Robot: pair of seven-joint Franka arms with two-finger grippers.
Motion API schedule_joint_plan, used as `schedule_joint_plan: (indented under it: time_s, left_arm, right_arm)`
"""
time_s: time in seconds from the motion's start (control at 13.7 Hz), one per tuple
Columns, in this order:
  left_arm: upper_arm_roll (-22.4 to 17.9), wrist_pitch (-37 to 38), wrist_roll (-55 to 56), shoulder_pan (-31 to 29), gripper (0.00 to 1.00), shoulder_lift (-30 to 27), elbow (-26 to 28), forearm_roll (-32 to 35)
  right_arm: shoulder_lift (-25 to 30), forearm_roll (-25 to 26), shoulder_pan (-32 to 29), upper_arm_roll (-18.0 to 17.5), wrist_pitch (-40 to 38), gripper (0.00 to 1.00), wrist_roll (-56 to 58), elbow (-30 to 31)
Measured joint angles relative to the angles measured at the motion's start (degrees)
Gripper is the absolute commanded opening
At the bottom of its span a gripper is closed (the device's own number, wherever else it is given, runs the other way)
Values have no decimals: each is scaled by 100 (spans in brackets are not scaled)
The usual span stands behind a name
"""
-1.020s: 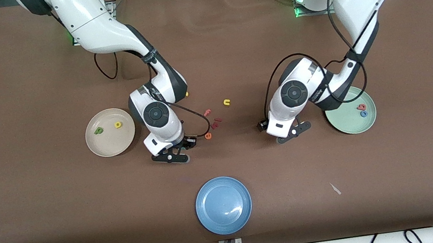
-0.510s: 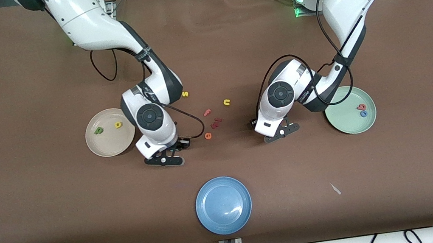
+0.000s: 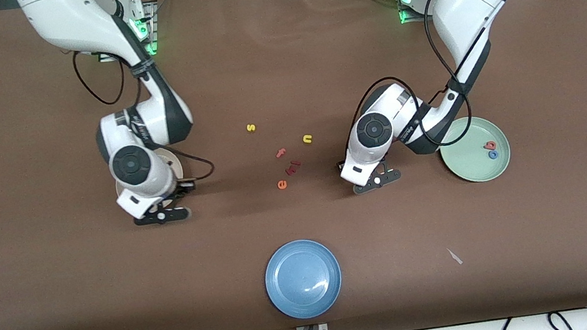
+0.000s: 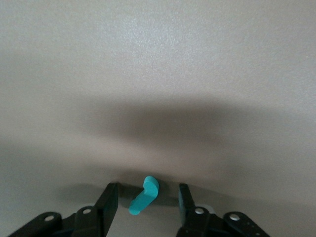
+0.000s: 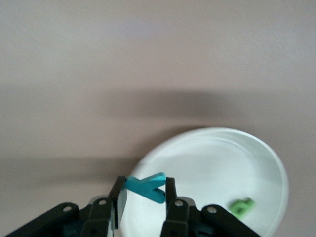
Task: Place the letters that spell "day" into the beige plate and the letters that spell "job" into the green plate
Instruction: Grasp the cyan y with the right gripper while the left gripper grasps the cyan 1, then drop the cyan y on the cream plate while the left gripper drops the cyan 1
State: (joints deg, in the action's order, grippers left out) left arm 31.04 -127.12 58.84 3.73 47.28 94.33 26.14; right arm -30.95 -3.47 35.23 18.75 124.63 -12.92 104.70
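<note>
My right gripper (image 5: pixel 144 190) is shut on the teal y (image 5: pixel 147 187) and hangs over the rim of the beige plate (image 5: pixel 222 158), where the green d (image 5: pixel 242 207) lies. In the front view the right gripper (image 3: pixel 161 215) and its wrist cover most of that plate (image 3: pixel 175 168). My left gripper (image 4: pixel 148 191) is down at the table and open, its fingers on either side of the teal j (image 4: pixel 144 197) without touching it. From the front, this left gripper (image 3: pixel 377 180) stands beside the green plate (image 3: pixel 469 171), which holds the salmon b (image 3: pixel 491 145) and the blue o (image 3: pixel 493 154).
Loose letters lie mid-table between the arms: yellow s (image 3: pixel 251 127), yellow u (image 3: pixel 307 139), red f (image 3: pixel 280 153), dark red k (image 3: pixel 293 167), orange e (image 3: pixel 282 184). A blue plate (image 3: pixel 303 278) sits nearest the front camera.
My right arm has swung from beside the loose letters toward its own end of the table, ending over the beige plate. The left gripper has shifted a little toward the middle.
</note>
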Motion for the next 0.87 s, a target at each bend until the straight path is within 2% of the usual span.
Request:
schedule_joint_plan:
  time_s: [0.15, 0.22, 0.29, 0.36, 0.44, 0.58, 0.87]
  left_arm:
    - [4, -4, 0, 3, 7, 0, -29, 0]
    - [-2, -3, 0, 2, 0, 1, -47, 0]
    - [-15, -1, 0, 1, 0, 1, -68, 0]
    - [-26, 19, 0, -7, 0, 1, -93, 0]
    - [-25, 120, 0, -23, 0, -1, -132, -14]
    - [0, 671, -17, -79, 0, -62, -297, -130]
    - [109, 2344, -1304, -693, 0, -787, -556, -796]
  right_arm:
    - [112, -1, -10, 225, 217, 26, 477, 451]
    - [119, -2, -21, 277, 387, 30, 611, 640]
    - [119, -2, -27, 290, 595, 47, 675, 852]
    - [117, -2, -23, 289, 790, 74, 695, 1054]
    - [117, -2, -17, 285, 906, 75, 699, 1188]
    - [125, -2, -7, 285, 972, 97, 702, 1240]
    - [379, -2, 2, 285, 860, 99, 711, 1082]
